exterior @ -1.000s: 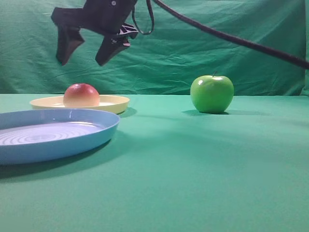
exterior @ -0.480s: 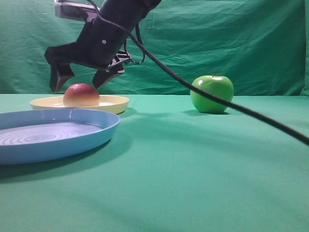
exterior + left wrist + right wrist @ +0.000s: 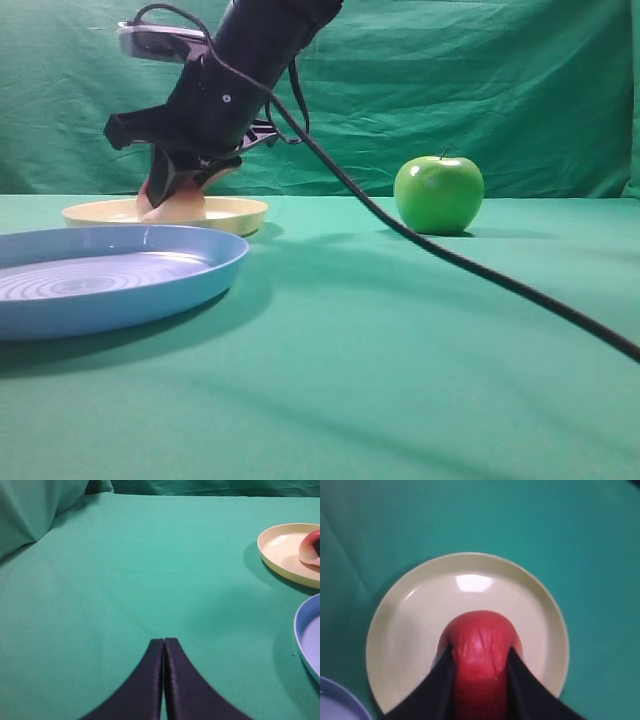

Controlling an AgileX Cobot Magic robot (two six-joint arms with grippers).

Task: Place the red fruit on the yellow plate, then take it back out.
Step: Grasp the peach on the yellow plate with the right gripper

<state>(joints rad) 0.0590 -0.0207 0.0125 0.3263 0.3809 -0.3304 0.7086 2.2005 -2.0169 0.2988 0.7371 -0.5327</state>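
The right arm (image 3: 240, 70) is making the biggest change: a second ago it was hanging high above the yellow plate (image 3: 235, 212) with its fingers spread wide over nothing, half a second ago it was dropping toward the plate, and now it is reaching down steeply from the upper middle of the exterior view, crossing to the left side, its cable (image 3: 450, 255) trailing off to the right over the green surface (image 3: 400, 380).

The right gripper (image 3: 479, 680) is now straddling the red fruit (image 3: 480, 652). In the right wrist view the two dark fingers (image 3: 442, 680) are lying along either flank of the fruit, touching or all but touching it, narrowed to about its width. Whether they are already squeezing is not something I can tell. The fruit is sitting between the fingers, resting on the plate a little toward the near rim.

This is reading, in my judgement, as the take-out half of the task: the fruit is already on the plate and the grasp to lift it is just being made.

The light blue plate (image 3: 120, 290) is lying nearer the camera than the fingers, and the green apple (image 3: 438, 194) is standing well off to their right.

The left gripper (image 3: 163, 680) is hovering over bare surface, its fingers pressed together, holding nothing.
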